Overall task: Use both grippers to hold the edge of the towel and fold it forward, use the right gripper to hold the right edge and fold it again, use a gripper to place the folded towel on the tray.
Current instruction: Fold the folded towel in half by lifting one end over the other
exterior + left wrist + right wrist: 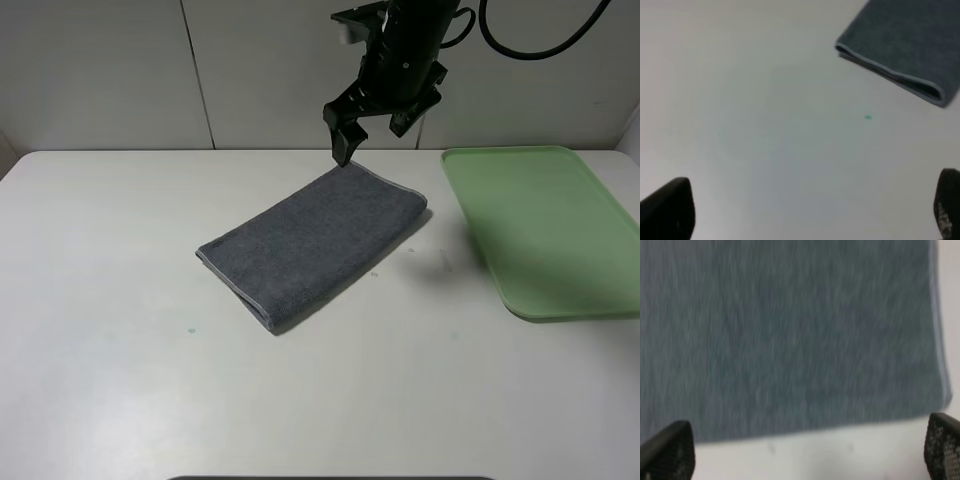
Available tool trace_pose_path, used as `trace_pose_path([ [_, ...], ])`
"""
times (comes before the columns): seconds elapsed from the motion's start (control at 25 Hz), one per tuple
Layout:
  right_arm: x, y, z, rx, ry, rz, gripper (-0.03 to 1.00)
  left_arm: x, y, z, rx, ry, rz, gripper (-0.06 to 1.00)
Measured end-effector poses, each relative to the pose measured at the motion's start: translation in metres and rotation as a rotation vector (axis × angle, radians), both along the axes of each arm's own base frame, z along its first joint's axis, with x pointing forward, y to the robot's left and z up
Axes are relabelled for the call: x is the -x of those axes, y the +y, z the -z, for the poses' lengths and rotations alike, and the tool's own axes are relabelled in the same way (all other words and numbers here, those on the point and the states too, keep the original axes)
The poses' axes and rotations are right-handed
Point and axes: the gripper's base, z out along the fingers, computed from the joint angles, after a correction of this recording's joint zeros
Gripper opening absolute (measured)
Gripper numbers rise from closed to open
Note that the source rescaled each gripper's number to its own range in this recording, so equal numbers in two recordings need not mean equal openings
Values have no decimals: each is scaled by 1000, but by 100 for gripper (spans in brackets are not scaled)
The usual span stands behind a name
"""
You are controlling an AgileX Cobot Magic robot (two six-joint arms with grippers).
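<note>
Out of the high camera's sight, the left black two-finger gripper [807,207] hangs over the white tabletop [110,300]. Its jaws are spread wide and empty, clear of the towel's pale hemmed edge [880,67]. The dark grey terry cloth towel [315,245] lies folded and slantwise mid-table, apart from the tray. The right black gripper [372,135] hovers above the towel's far corner, jaws wide, gripping nothing. The large flat pale-green plastic tray [545,225] sits at the right.
</note>
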Motion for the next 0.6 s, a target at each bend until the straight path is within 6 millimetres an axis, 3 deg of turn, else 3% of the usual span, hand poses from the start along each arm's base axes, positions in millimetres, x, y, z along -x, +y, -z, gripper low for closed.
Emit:
trace_pose_path([
  [0.2,-9,5,-5,-61,-111,6,100,0,-1,0,0,0,-63,94],
  [0.6,-10,5,-5,-45,-134,-49,100,0,-1,0,0,0,-64,94],
])
